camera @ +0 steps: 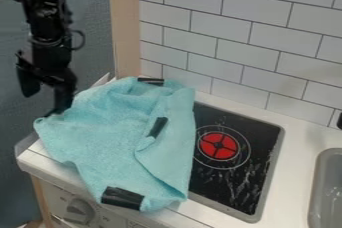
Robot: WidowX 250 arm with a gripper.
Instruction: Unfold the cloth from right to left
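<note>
The light blue cloth [110, 132] lies rumpled over the left part of the stove top, with a folded flap along its right side. Black strips mark it at the top edge, near the middle and at the front corner. At the upper left hangs the gripper [44, 104], open, its two fingers spread apart. One fingertip is by the cloth's left edge, and whether it touches the fabric I cannot tell. The other finger stands farther left, off the cloth.
A black stove plate [250, 172] with a red burner [218, 146] shows right of the cloth. The grey sink [322, 187] is at the right edge. A tiled wall [234, 37] rises behind the counter, and a knob [80, 211] sits on the front panel.
</note>
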